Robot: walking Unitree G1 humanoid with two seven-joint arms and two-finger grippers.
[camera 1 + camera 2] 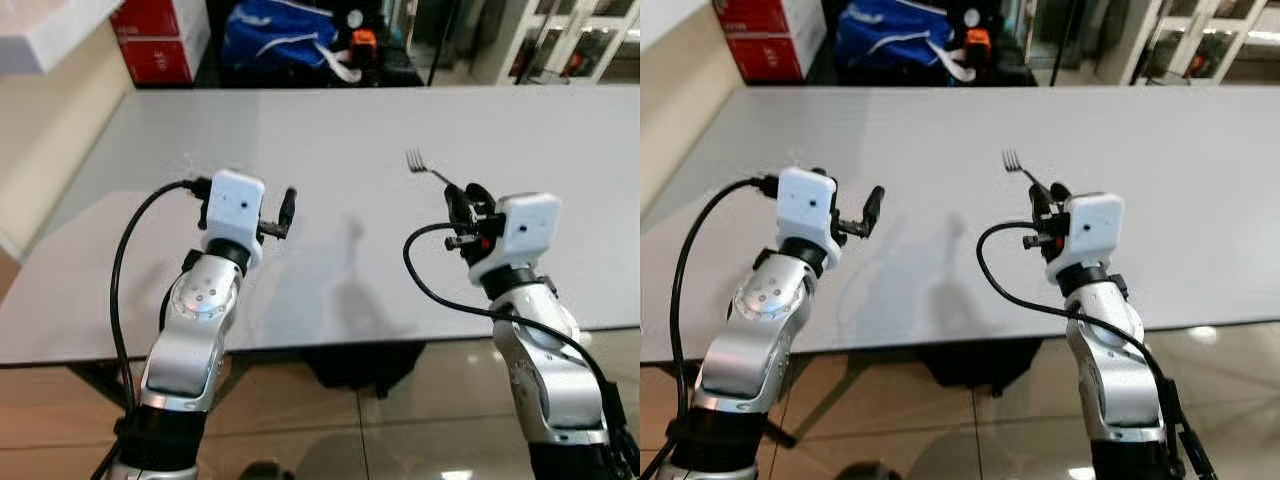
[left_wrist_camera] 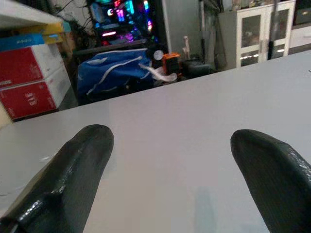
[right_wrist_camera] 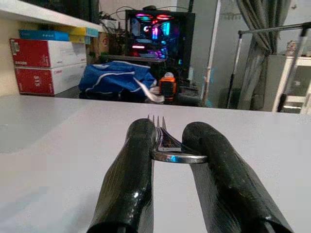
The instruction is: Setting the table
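Carrying the fork (image 1: 428,169), clamped between the right gripper (image 1: 462,208) fingers, tines forward above the grey table (image 1: 330,130), left gripper (image 1: 288,210) spread empty; next, lowering it gently flat onto the tabletop.

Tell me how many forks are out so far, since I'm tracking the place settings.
1. The fork is clamped in the right tool, raised over the grey table, tines pointing away from the robot. I see no other cutlery.
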